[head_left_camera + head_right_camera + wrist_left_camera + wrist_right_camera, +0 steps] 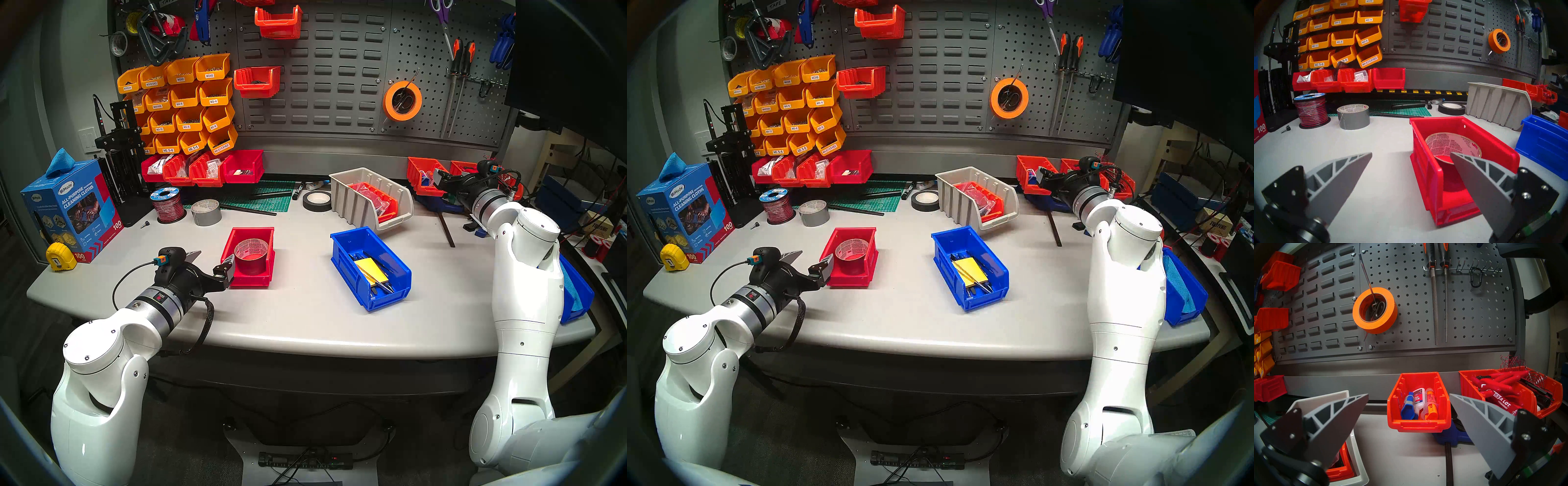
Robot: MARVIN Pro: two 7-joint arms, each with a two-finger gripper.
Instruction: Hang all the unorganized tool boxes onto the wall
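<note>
Nearest the front edge of the tabletop (pixel 305 322), the left gripper (pixel 212 263) hangs level with its fingers spread wide and nothing between them. In the left wrist view its right fingertip (pixel 1474 169) overlaps the near corner of the red bin (pixel 249 258), though I cannot tell whether it touches. That bin sits left of centre with a roll of red tape (pixel 251 256) standing inside. To its right, toward the middle, lies the blue bin (pixel 369 268) with a yellow pad (pixel 371 269) and some slim tools. Further back and just beyond it stands the beige-grey ribbed bin (pixel 369 197), a smaller orange-red bin nested inside. At the back right corner the right gripper (pixel 1408 404) hovers, jaws parted and empty, facing an orange bin of glue bottles (pixel 1418 399) hung on the grey strip. Behind everything rises the louvred wall (pixel 325 68).

None of the three loose bins is hung yet, so I judge this the approach to the first pick. Next the left gripper needs to straddle a wall of the red bin and close firmly.
</note>
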